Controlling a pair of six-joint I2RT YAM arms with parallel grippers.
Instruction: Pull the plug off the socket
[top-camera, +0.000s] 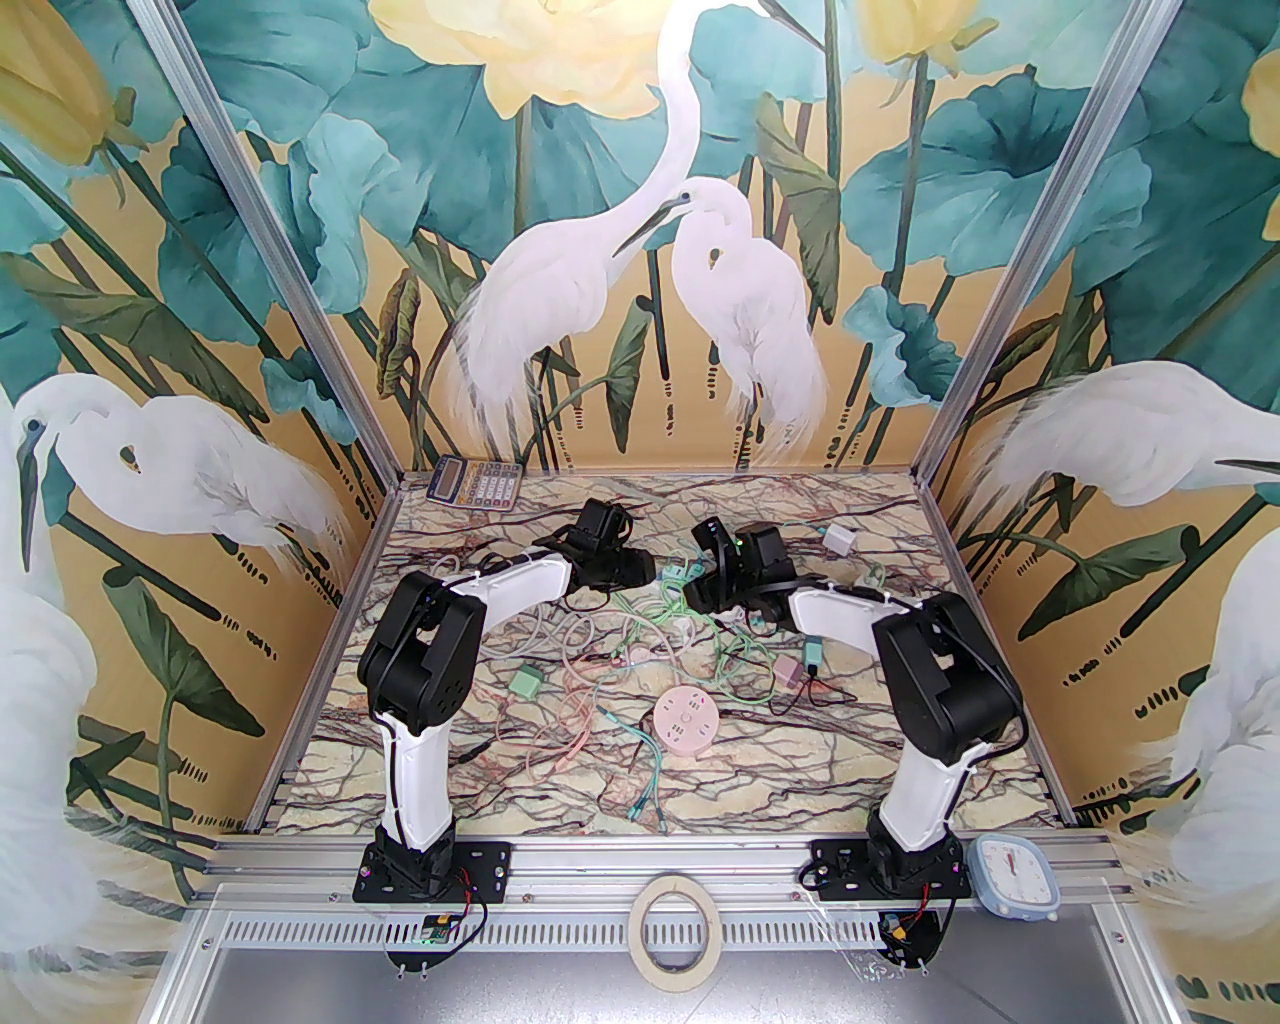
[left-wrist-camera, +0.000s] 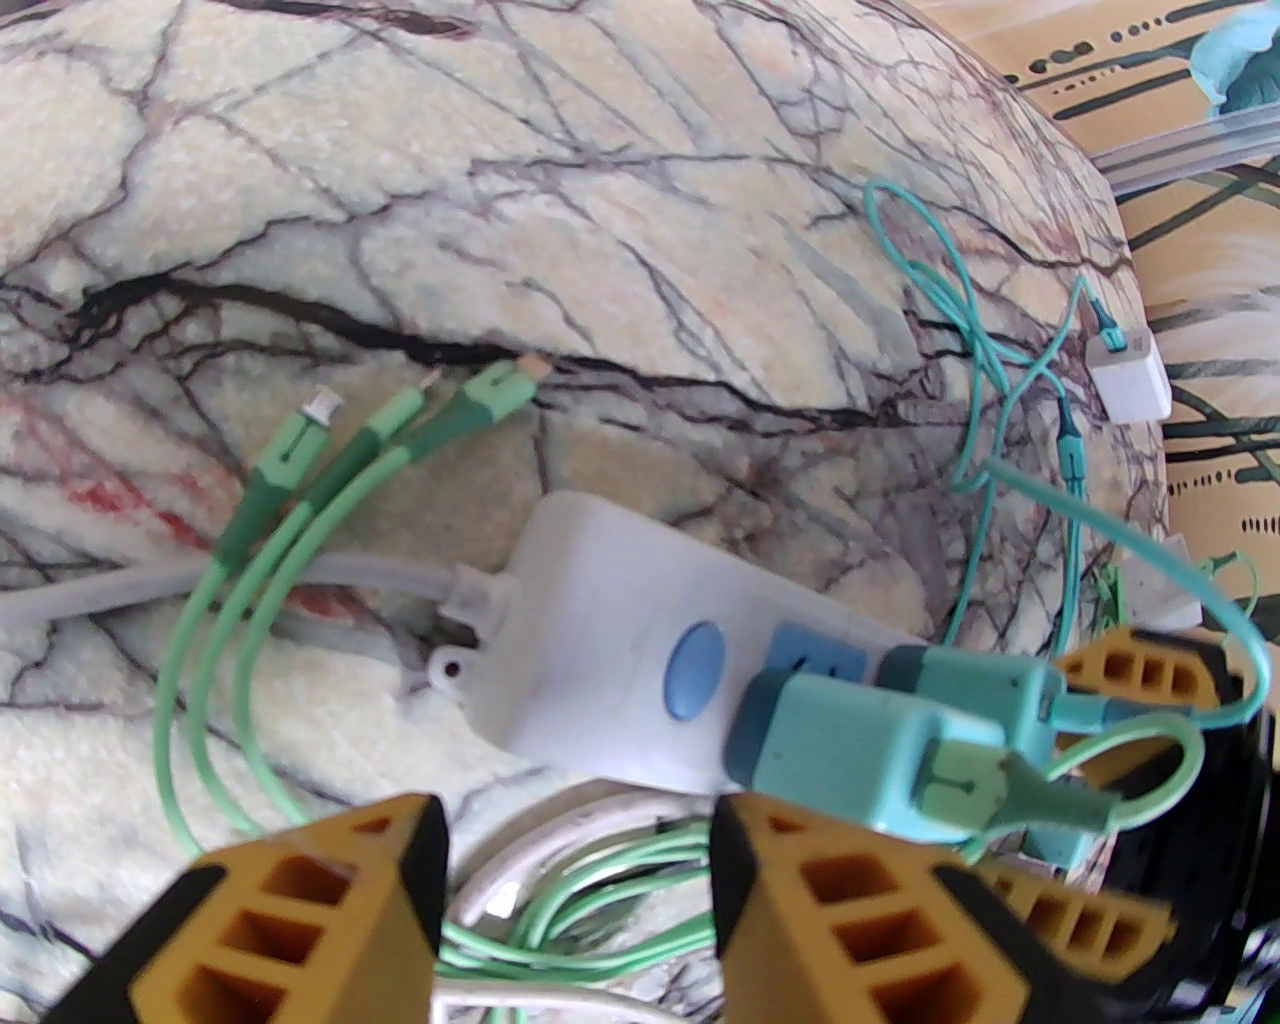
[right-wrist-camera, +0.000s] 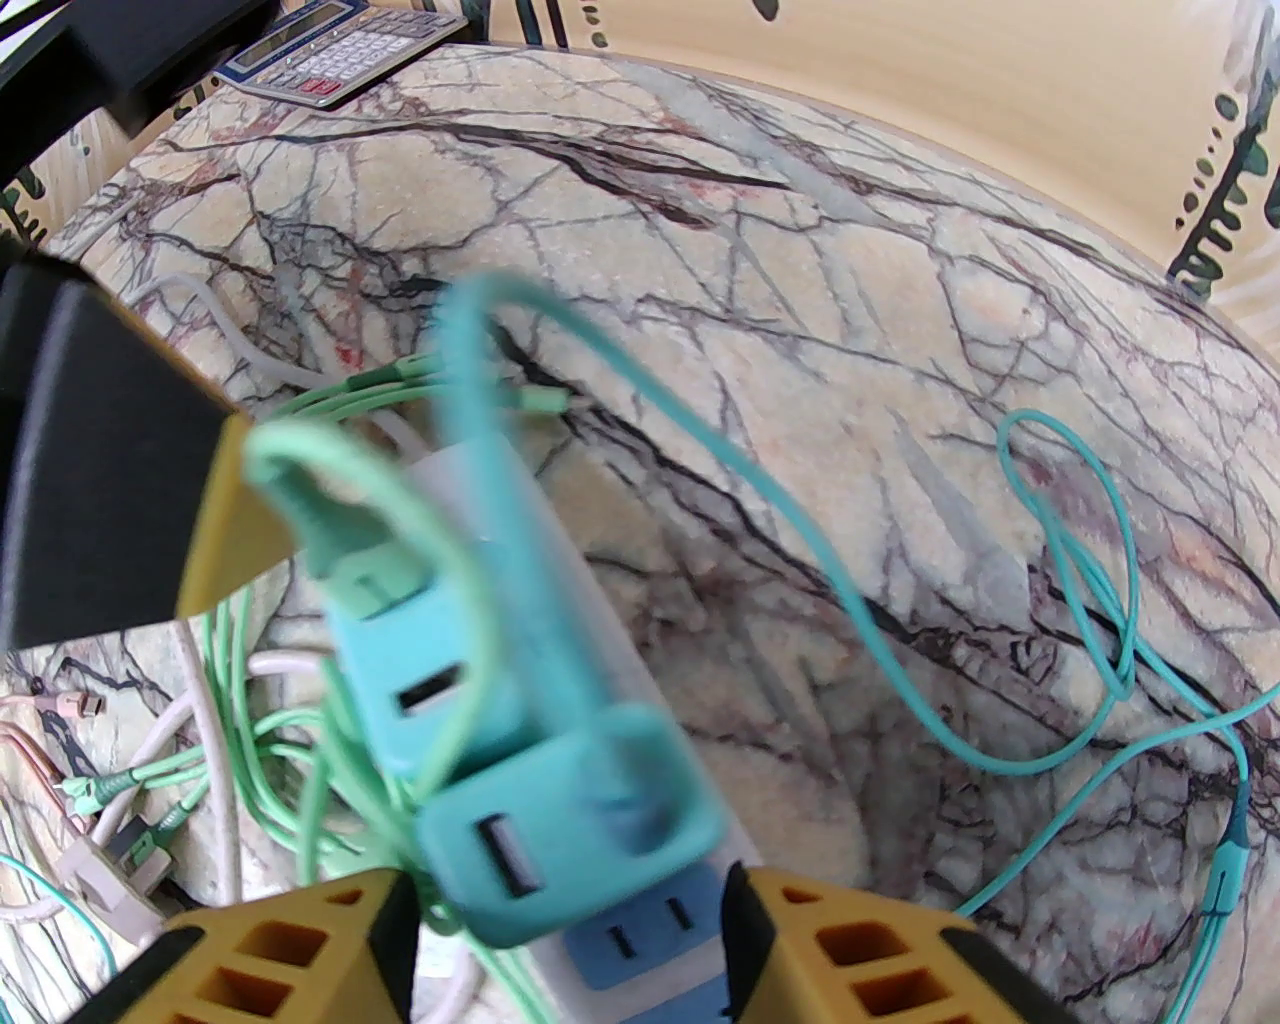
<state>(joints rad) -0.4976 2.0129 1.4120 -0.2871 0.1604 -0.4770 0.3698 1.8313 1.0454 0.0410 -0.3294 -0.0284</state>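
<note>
- Plug (right-wrist-camera: 570, 830), teal and blocky, is seen seated on the white power strip (left-wrist-camera: 600, 620) near the middle of the marble table (top-camera: 880, 790). A second teal plug (right-wrist-camera: 430, 660), carrying a green lead, is seated beside it.
- Right gripper (right-wrist-camera: 570, 950) is held with its fingers apart, astride the first plug. Whether they touch it cannot be told.
- Left gripper (left-wrist-camera: 575, 900) is likewise spread and clamped on nothing, above loose green cables (left-wrist-camera: 620, 870) just beside the strip.
- The left wrist view shows a blue oval button (left-wrist-camera: 695, 670) on the strip, three green connector ends (left-wrist-camera: 400, 415) and a white cube charger (left-wrist-camera: 1128, 375).
- Two bare socket slots (right-wrist-camera: 650, 930) below the plug are seen in the right wrist view.
- A round pink socket hub (top-camera: 683, 722), a tape roll (top-camera: 672, 935) and a pale blue timer (top-camera: 1015, 875) are shown from above.
- A calculator (top-camera: 476, 482) lies at the far left corner; its key markings are too small to be read.
</note>
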